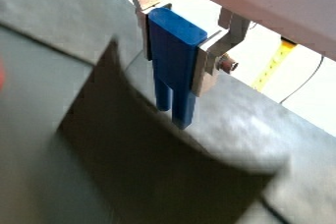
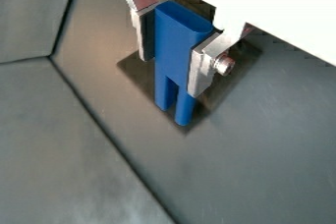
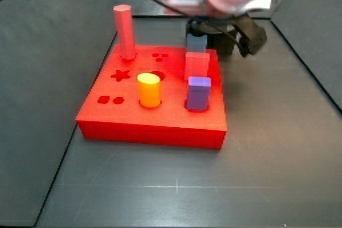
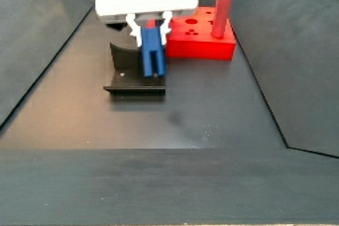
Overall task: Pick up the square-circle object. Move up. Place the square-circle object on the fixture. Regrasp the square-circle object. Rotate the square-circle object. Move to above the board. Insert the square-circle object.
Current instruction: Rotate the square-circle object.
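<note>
The claw (image 2: 178,56), its flat silver plates clenched on the slim, smooth dark blue plastic peg (image 2: 174,66), holds it upright over the small matte near-black L-shaped fixture (image 4: 133,76), the peg's lower end at the base plate. Just beside stands the flat glossy red board (image 3: 154,107) with shaped cut-outs.

My gripper (image 4: 150,24) over the fixture (image 4: 133,79)

I hold the square-circle object (image 4: 151,50) upright between my fingers, its lower end at the fixture; the board (image 4: 201,38) lies just beside, behind it.
</note>
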